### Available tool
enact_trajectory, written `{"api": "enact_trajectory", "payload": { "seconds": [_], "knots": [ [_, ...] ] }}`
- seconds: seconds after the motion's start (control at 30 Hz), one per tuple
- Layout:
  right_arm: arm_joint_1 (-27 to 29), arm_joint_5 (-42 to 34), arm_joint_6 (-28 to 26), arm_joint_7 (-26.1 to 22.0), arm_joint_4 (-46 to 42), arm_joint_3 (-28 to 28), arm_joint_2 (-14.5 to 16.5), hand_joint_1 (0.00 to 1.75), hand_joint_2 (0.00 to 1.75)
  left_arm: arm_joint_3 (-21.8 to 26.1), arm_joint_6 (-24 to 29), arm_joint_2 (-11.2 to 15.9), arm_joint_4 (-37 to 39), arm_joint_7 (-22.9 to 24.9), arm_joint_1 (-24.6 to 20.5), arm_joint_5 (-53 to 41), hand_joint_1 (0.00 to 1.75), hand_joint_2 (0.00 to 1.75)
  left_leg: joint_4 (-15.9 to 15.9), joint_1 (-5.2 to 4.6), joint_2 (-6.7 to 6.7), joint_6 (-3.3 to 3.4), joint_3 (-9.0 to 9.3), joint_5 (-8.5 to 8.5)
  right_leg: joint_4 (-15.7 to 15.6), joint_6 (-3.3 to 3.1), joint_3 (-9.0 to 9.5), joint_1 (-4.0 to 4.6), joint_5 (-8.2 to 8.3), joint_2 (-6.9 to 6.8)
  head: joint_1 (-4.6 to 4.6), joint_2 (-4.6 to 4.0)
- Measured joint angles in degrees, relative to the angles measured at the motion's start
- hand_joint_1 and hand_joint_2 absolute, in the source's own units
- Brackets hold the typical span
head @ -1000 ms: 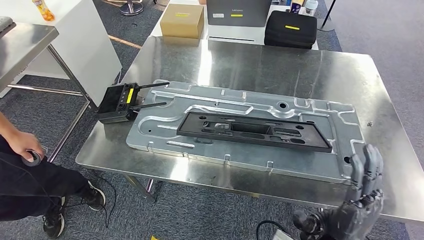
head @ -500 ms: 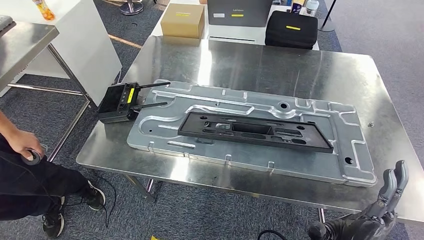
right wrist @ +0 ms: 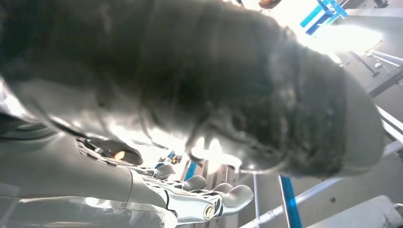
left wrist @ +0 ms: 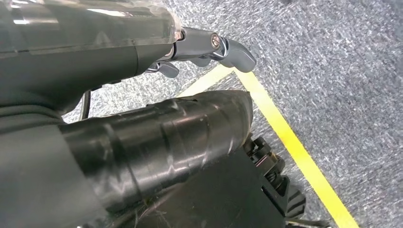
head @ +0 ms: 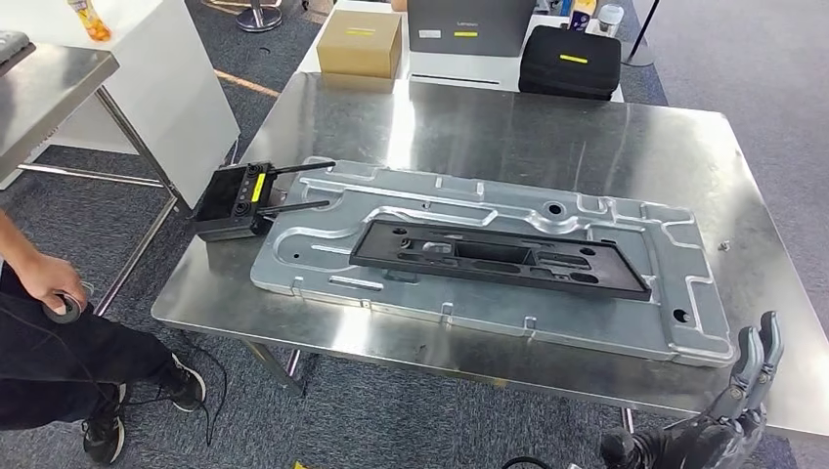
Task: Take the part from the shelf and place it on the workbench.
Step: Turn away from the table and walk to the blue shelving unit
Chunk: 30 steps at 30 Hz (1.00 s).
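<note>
One big steel workbench [head: 547, 132] takes up most of the room in front of the robot. Lying flat across it is the part [head: 626, 318], a long silver stamped panel, with a black plastic frame [head: 499, 256] resting along its middle. Off the panel's far-left end sits a small black box [head: 231, 202] with a yellow label and two thin rods reaching onto the panel. Beyond the bench stand a cardboard box [head: 362, 44] and a black case [head: 570, 61]. A person [head: 44, 337] is at the left. Low at the bench's near-right corner, the right hand [head: 728, 420] holds nothing, fingers straight and raised. By the floor's yellow line [left wrist: 290, 142], the left hand [left wrist: 209, 47] grips nothing, though I cannot tell how its fingers lie.
</note>
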Motion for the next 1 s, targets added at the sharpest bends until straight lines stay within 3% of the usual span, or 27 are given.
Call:
{"api": "enact_trajectory", "payload": {
  "seconds": [0.13, 0.2, 0.3, 0.33, 0.37, 0.4, 0.5, 0.57, 0.67, 0.73, 0.83, 0.87, 0.9, 0.93, 1.0],
  "knots": [
    [0.2, -0.5, 0.0, 0.5, 0.2, 0.0, 0.0, 0.0, 0.0, -0.1, 0.1, 0.1, 0.0, 0.1, 0.0, -0.1, 0.0, 0.0, 0.4, -0.04, -0.06, -1.19, -0.23, -0.49, -1.2, -1.95, 0.24, 0.45, -0.05, 0.24, -0.05, 0.0],
    [0.2, -0.7, 0.0, 0.7, 0.3, 0.0, 0.0, 0.0, 0.0, -0.2, 0.1, 0.0, 0.0, 0.3, -0.1, -0.2, 0.0, 0.0, 2.6, 0.14, 0.0, -1.62, -1.07, -2.26, -1.4, -2.84, 0.17, 0.45, 0.11, 0.11, -0.06, 0.0],
    [0.2, -0.9, 0.0, 0.8, 0.5, 0.0, 0.0, 0.0, 0.0, -0.2, 0.0, 0.0, 0.0, 0.5, 0.0, -0.3, 0.0, 0.0, 13.4, 0.17, 0.06, -1.83, -6.05, -8.05, -1.5, -3.48, -0.14, 0.77, 0.28, -0.17, -0.07, 0.0],
    [0.2, -0.9, 0.0, 0.8, 0.6, 0.0, 0.0, 0.0, 0.0, -0.2, 0.0, 0.1, 0.0, 0.5, 0.0, -0.3, 0.0, 0.0, 16.6, 0.15, 0.06, -1.77, -7.55, -9.05, -1.5, -3.57, -0.22, 0.95, 0.32, -0.22, -0.07, 0.0],
    [0.3, -1.0, 0.0, 0.9, 0.7, 0.0, 0.0, 0.0, 0.0, -0.2, -0.1, 0.1, 0.0, 0.6, 0.1, -0.3, 0.0, 0.0, 17.7, 0.12, 0.06, -1.59, -8.15, -8.88, -1.5, -3.65, -0.26, 1.13, 0.37, -0.24, -0.07, 0.0],
    [0.3, -1.0, 0.0, 0.9, 0.8, 0.0, 0.0, 0.0, 0.0, -0.2, -0.3, 0.1, 0.0, 0.6, 0.1, -0.3, 0.0, 0.0, 16.6, 0.06, 0.06, -1.3, -7.62, -7.55, -1.5, -3.69, -0.24, 1.3, 0.4, -0.23, -0.07, 0.0],
    [0.3, -1.1, 0.0, 1.2, 0.9, 0.0, 0.0, 0.0, 0.0, -0.2, -0.5, 0.1, 0.0, 0.6, 0.0, -0.3, 0.0, 0.0, 4.7, -0.54, 0.14, 0.11, -2.01, -1.69, -1.4, -3.56, -0.01, 1.63, 0.52, -0.19, -0.03, 0.0],
    [0.3, -1.1, 0.0, 1.4, 0.9, 0.0, 0.0, 0.0, 0.0, -0.3, -0.6, 0.0, 0.0, 0.5, 0.0, -0.4, 0.0, 0.0, 0.8, -1.03, 0.23, 0.56, -0.43, -0.49, -1.5, -3.06, -0.02, 1.52, 0.79, -0.24, -0.07, 0.0],
    [0.4, -1.1, 0.0, 1.7, 0.9, 0.0, -0.1, 0.0, 0.0, -0.3, -0.7, -0.1, 0.0, 0.6, 0.1, -0.4, 0.0, 0.0, 0.0, -1.07, 0.3, 0.9, -0.52, 0.5, -1.8, -1.92, -0.05, 1.38, 1.12, -0.25, -0.13, 0.0],
    [0.5, -1.1, 0.0, 1.7, 1.0, 0.0, -0.1, 0.0, 0.0, -0.3, -0.7, -0.1, 0.0, 0.6, 0.1, -0.4, 0.0, 0.0, -0.8, -0.74, 0.48, 1.51, -0.63, 1.45, 0.5, -1.31, -1.07, 1.35, -1.01, -0.19, -0.07, 0.0],
    [0.6, -1.1, 0.0, 1.7, 1.0, 0.0, -0.1, 0.0, 0.0, -0.3, -0.9, -0.2, 0.0, 0.6, 0.2, -0.4, 0.0, 0.0, -0.7, -0.75, 0.7, 1.93, -1.59, 2.05, 10.9, -0.62, -5.27, 1.08, -6.95, -0.18, -0.02, 0.0],
    [0.6, -1.1, 0.0, 1.7, 1.1, 0.0, -0.2, 0.0, 0.0, -0.3, -1.0, -0.2, 0.0, 0.6, 0.2, -0.4, 0.0, 0.0, -0.5, -0.76, 0.75, 1.91, -1.89, 2.12, 13.2, -0.45, -6.0, 1.01, -7.61, -0.19, -0.02, 0.0],
    [0.7, -1.2, 0.0, 1.7, 1.1, 0.0, -0.2, 0.0, 0.0, -0.3, -1.0, -0.2, 0.0, 0.6, 0.3, -0.4, 0.0, 0.0, -0.3, -0.76, 0.77, 1.89, -2.1, 2.17, 13.3, -0.34, -5.63, 0.94, -7.14, -0.2, -0.02, 0.0],
    [0.7, -1.2, 0.0, 1.7, 1.1, 0.0, -0.2, 0.0, 0.0, -0.3, -1.1, -0.2, 0.0, 0.6, 0.3, -0.4, 0.0, 0.0, -0.1, -0.75, 0.76, 1.83, -2.22, 2.17, 11.0, -0.3, -4.12, 0.85, -5.69, -0.21, -0.01, 0.0],
    [0.7, -1.4, 0.0, 1.5, 1.1, 0.0, -0.2, 0.0, 0.0, -0.3, -1.1, -0.2, 0.0, 0.6, 0.3, -0.4, 0.0, 0.0, 0.4, -0.86, 0.72, 1.56, -2.35, 2.04, 3.0, -0.51, 0.46, 0.81, -2.53, -0.22, -0.01, 0.0]
  ]
}}
